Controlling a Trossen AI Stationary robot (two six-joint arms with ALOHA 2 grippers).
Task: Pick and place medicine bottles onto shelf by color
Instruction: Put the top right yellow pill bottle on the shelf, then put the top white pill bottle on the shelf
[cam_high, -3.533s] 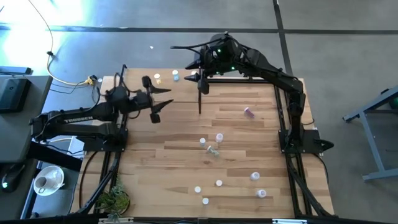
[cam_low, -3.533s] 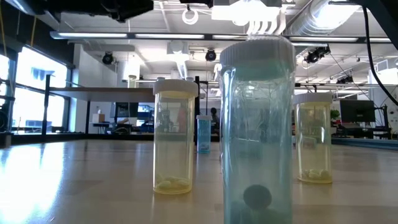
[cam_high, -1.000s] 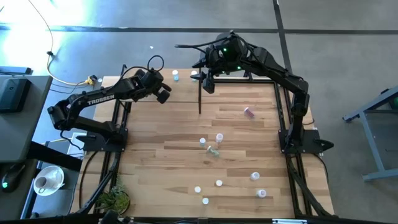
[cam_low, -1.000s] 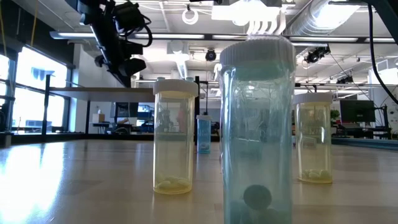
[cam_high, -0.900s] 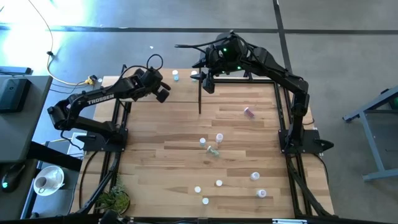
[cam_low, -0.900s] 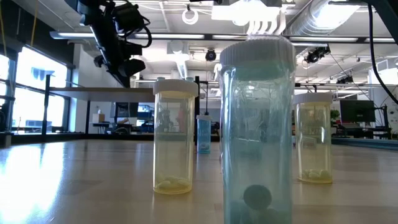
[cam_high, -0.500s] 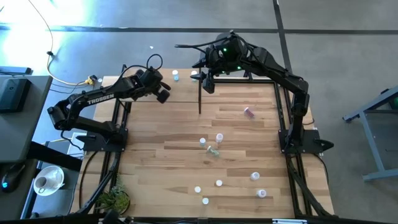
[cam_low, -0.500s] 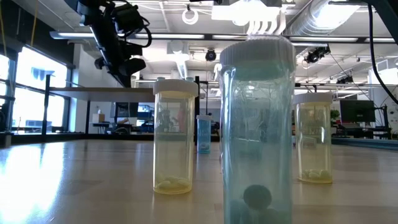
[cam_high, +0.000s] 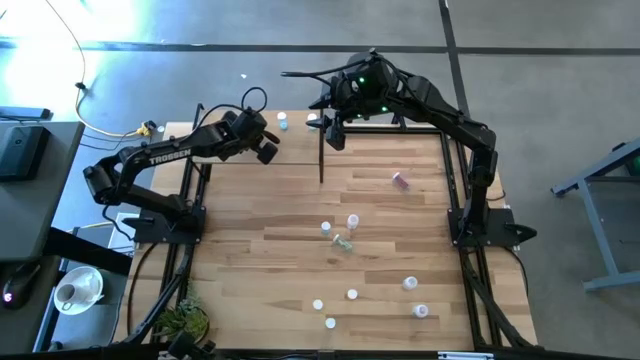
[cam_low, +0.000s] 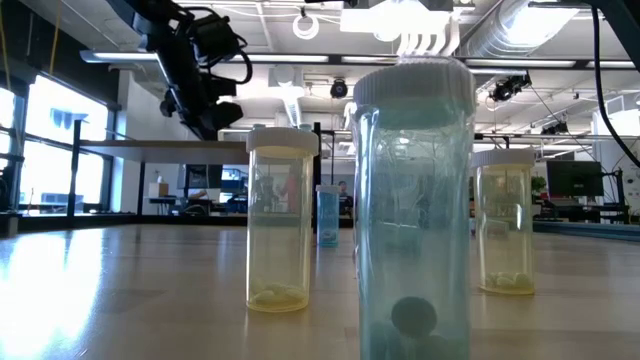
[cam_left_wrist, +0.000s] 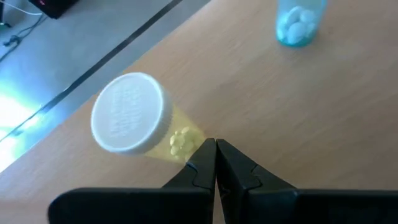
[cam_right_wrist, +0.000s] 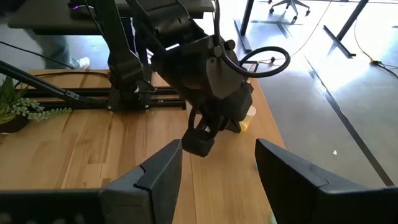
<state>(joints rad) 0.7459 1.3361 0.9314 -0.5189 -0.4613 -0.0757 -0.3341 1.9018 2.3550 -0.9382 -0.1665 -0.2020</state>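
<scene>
Left claw (cam_left_wrist: 215, 163) nudged closer, pinched together beside yellow bottle (cam_left_wrist: 138, 126), right claw (cam_right_wrist: 217, 163) apart.

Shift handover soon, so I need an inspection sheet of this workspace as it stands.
Surface: wood-plank table, bottles in the middle.
Job's things: yellow bottle and blue bottle upright at the far edge; pink bottle lying down; others scattered near the front.
Clutter: nothing seen.
Grippers: left gripper shut, empty, beside the yellow bottle; right gripper open, empty, raised over the far edge.
Cables: yellow cable on the floor.
Surroundings: plant, cup.
</scene>
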